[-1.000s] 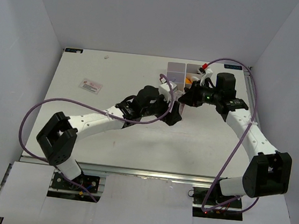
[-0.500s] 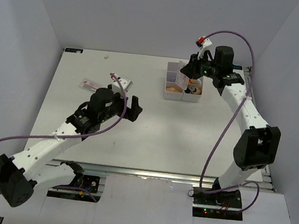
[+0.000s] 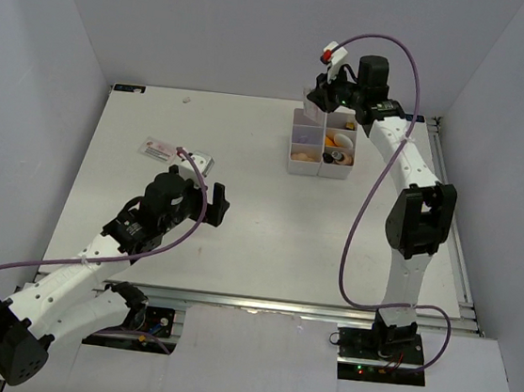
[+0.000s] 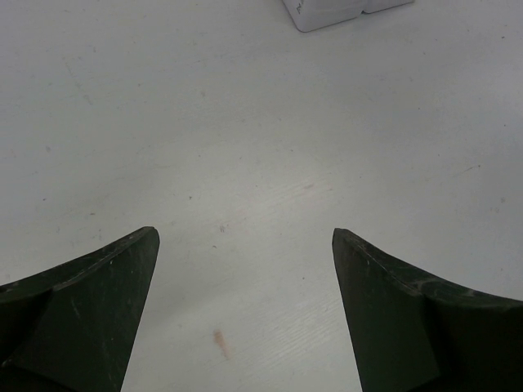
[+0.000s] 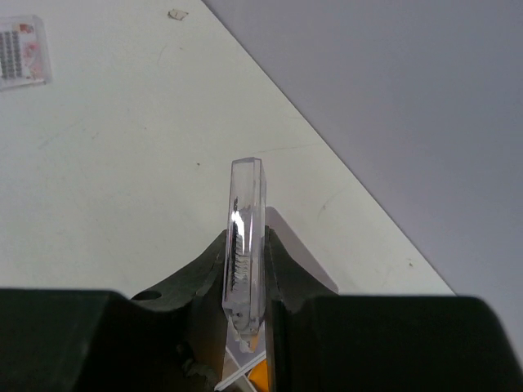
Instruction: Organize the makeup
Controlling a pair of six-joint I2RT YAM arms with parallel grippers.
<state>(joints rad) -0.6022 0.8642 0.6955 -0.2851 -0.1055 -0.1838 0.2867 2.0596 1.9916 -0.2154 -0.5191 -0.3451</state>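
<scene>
**Top view.** The left pincer point(image 3: 216, 200) is recorded above bare surface point(image 3: 268, 225), left of centre and well apart from the white compartment box point(image 3: 305, 170). The box stands toward the far right. Tan sponges point(image 3: 302, 150) are noted in its near-left compartment and an orange-and-dark item point(image 3: 338, 156) in its near-right one. The right pincer point(image 3: 323, 95) is held above the box's far edge. A printed packet point(image 3: 158, 150) lies flat, far to the left of the box.

**Left wrist view.** The left pincer is released, its jaws spread wide with nothing between them. Only bare surface is seen below, with a corner of the box at the upper edge.

**Right wrist view.** The right pincer is clenched on a thin clear case point(image 5: 247, 204), held upright and edge-on, with dark bristly contents inside. The case is raised off the surface.
</scene>
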